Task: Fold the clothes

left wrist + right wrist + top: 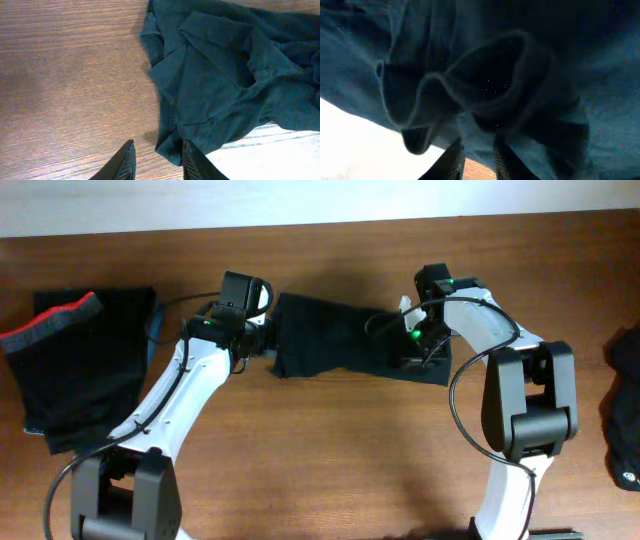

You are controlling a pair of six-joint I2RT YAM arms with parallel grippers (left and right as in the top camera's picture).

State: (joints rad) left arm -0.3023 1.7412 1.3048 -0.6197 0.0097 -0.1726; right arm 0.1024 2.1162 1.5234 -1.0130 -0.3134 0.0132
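Left jaws stand apart, released, gripping nothing. In the left wrist view their two dark fingers (122,165) frame bare wood, and a corner of the middle garment (225,85) lies just beside one of them. Right jaws are close together and pushed into the same cloth. In the right wrist view the fingers (454,160) show a sliver of wood between them, and a bunched fold of dark fabric sits right at their tips. I cannot tell whether that fold is pinched.

From overhead, the middle garment (340,340) is plain black and rumpled. It lies across the centre of the brown table (330,460), toward the far side. The left arm (190,380) reaches to its left end, and the right arm (480,320) comes down on its right end, where a small green light glows.

Well apart, at the left edge of the table, lies the left garment (90,380), black with a red-and-grey waistband at its far left corner, spread fairly flat. At the right edge, partly out of frame, sits the right garment (625,400), a dark heap with a small touch of blue low down.
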